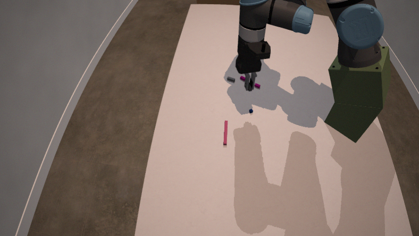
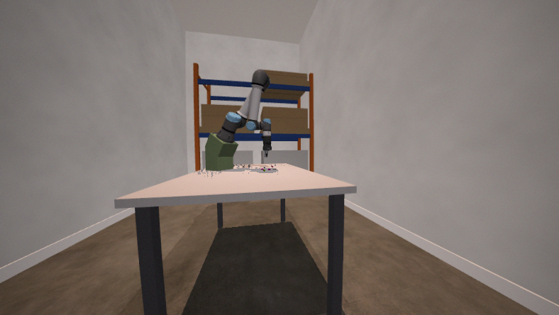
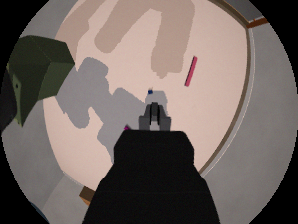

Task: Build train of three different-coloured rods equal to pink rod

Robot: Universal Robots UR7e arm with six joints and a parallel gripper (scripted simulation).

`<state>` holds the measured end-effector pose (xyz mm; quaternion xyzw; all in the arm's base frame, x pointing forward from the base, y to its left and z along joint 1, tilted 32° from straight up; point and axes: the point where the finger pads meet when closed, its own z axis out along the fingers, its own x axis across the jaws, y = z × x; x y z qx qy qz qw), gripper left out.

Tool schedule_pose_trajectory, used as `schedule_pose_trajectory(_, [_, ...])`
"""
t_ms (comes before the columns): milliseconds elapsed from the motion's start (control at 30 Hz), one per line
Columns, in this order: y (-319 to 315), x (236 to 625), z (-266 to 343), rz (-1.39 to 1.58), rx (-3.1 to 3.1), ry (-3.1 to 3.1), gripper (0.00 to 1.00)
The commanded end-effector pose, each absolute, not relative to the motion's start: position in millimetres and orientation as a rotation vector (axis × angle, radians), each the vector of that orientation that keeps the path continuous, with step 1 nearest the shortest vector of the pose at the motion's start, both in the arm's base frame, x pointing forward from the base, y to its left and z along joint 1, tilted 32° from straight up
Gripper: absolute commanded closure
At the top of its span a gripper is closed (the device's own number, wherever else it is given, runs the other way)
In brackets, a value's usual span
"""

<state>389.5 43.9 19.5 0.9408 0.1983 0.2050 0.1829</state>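
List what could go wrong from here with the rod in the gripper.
1. The gripper is shut on a rod that no view shows clearly, so its colour and heading cannot be checked.
2. In the exterior view it hangs well above the table; letting go there would likely bounce the rod.
3. The grey rod and magenta pieces lie close below; lowering here may knock them.
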Motion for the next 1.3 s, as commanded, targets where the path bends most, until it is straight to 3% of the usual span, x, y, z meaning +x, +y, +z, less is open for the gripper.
schedule_pose_trajectory(0, [42.7, 387.4, 19.2, 0.561, 2.626, 0.641, 0.76])
schedule_pose_trajectory(1267, [40.2, 383.3, 18.1, 0.526, 2.568, 0.789, 0.76])
